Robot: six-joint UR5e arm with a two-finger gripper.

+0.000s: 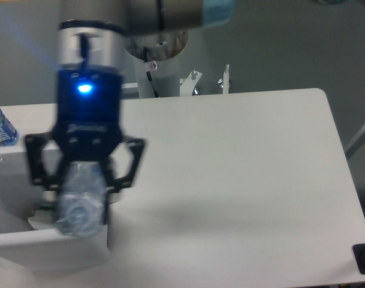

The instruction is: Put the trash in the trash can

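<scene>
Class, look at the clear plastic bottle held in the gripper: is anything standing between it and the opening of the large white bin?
Nothing visible does. The gripper holds the clear plastic bottle over the right rim of the large white plastic bin, whose opening lies below and to its left. Only earlier white paper trash lies inside.

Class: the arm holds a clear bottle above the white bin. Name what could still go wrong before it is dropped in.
1. The clear bottle hangs over the bin's right wall, not its middle; released here, it might hit the trash can rim and bounce onto the table.
2. The gripper sits low; further travel might clip the rim.
</scene>
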